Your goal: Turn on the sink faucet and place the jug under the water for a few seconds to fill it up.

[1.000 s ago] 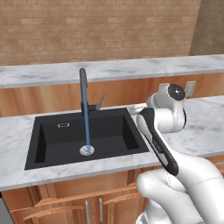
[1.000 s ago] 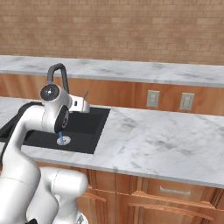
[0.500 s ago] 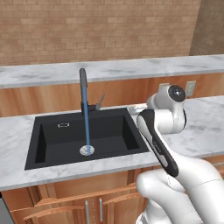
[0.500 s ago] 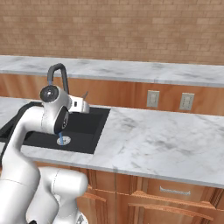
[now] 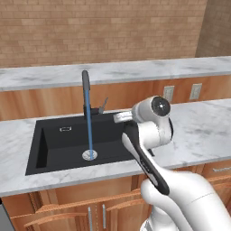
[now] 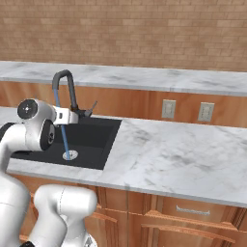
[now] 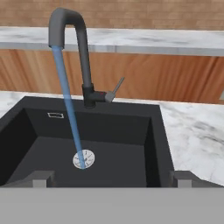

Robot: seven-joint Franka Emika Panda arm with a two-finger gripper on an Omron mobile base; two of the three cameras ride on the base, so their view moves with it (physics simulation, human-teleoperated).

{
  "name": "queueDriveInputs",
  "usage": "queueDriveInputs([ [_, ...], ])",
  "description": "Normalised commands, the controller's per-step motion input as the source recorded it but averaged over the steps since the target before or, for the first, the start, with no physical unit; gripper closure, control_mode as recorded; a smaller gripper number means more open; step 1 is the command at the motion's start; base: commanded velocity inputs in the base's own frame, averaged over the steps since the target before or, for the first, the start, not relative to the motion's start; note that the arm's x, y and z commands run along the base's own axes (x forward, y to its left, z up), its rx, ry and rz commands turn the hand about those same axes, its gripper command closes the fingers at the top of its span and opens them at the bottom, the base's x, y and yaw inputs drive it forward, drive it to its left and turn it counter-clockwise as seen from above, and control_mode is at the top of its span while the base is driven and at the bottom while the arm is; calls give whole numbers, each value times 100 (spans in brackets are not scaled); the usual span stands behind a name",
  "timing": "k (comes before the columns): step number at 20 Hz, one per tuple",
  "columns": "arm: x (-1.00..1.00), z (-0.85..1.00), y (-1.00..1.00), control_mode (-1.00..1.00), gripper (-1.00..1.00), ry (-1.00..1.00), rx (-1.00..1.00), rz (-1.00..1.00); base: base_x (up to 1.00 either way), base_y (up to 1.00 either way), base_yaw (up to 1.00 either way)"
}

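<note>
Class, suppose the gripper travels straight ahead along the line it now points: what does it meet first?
Most likely the black sink: the gripper, jaws open, aims down into the basin, near the water falling onto the drain. Depth is unclear, so that is a judgement.

A rendered home kitchen: a black sink (image 5: pixel 54 135) with a dark gooseneck faucet (image 5: pixel 85 90) running water (image 5: pixel 89 131) is set in a white marble counter (image 6: pixel 169 159) above wooden cabinets (image 6: pixel 193 217), backed by a brick wall (image 5: pixel 99 31) and wall outlets (image 6: pixel 167 109).
</note>
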Motion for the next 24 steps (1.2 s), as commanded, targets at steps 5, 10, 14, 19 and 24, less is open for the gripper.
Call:
queueDriveInputs([
  [5,0,2,8,-100,-100,-4,0,0,0,0,0],
  [10,0,1,0,-100,-100,-1,0,0,0,0,0],
  [14,0,1,0,-100,-100,-1,0,0,0,0,0],
  [19,0,0,0,-100,-100,0,0,0,0,0,0],
  [24,0,0,2,-100,-100,0,0,0,0,0,0],
])
